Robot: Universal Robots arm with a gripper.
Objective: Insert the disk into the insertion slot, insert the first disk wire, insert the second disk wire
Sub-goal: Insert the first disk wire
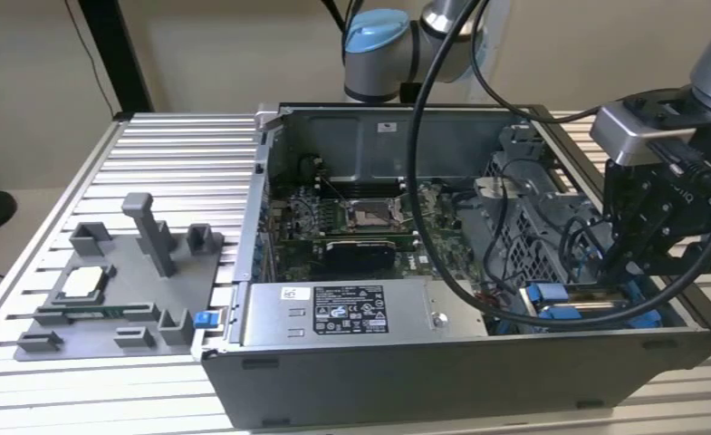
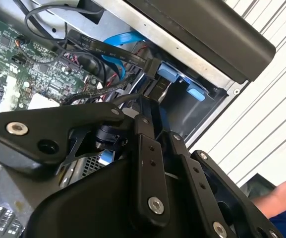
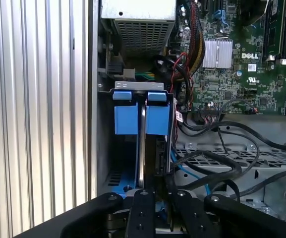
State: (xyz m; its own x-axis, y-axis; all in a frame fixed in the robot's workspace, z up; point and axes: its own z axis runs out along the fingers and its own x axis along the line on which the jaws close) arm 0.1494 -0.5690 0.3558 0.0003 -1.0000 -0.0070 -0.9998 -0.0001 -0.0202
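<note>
Looking through the first wrist view: the disk [image 3: 142, 144] sits on edge inside the insertion slot [image 3: 103, 144], just ahead of the gripper [image 3: 160, 191], blue tabs [image 3: 126, 116] at its far end. The gripper is clenched.

In the exterior view the tool [image 1: 645, 258] hung inside the case [image 1: 452, 381], its tip lost behind black cables [image 1: 694, 272] and the case wall. Most of the disk [image 1: 567, 304] was hidden there too. In the first wrist view the disk [image 3: 142, 148] showed edge-on, its label out of sight. In the second wrist view a blurred hand [image 2: 281, 193] was cut off by the picture's edge.
</note>
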